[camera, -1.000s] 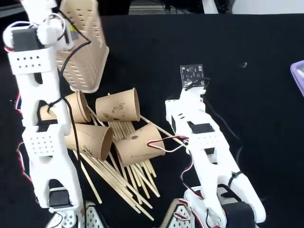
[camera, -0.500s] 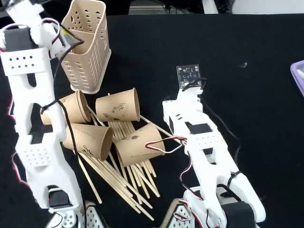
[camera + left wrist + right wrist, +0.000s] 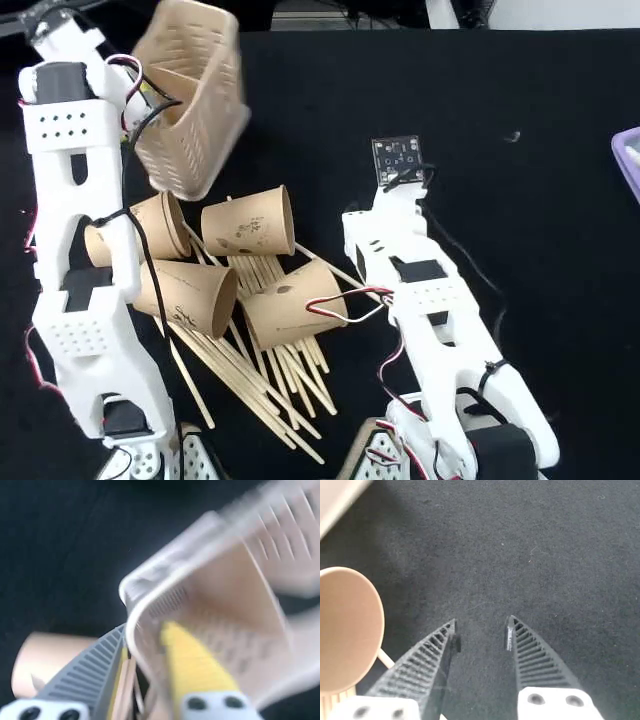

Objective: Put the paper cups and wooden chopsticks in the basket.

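Observation:
My left gripper (image 3: 145,627) is closing on the rim wall of the beige slotted basket (image 3: 190,95), one finger inside and one outside. The basket (image 3: 225,605) is tilted at the table's back left. Below it lie several brown paper cups on their sides (image 3: 250,222) (image 3: 290,303) (image 3: 190,295) (image 3: 140,228) over a fan of wooden chopsticks (image 3: 255,370). My right gripper (image 3: 480,630) is open over bare black cloth, just beside the mouth of one cup (image 3: 345,625), with nothing between its fingers.
The table is covered in black cloth (image 3: 520,90), with free room to the right and at the back. A purple container edge (image 3: 630,160) shows at the far right. The right arm (image 3: 420,290) stands right of the cup pile.
The basket stood upright half a second ago and is now tipped in my left gripper, its top swung to the right. The right arm has not moved.

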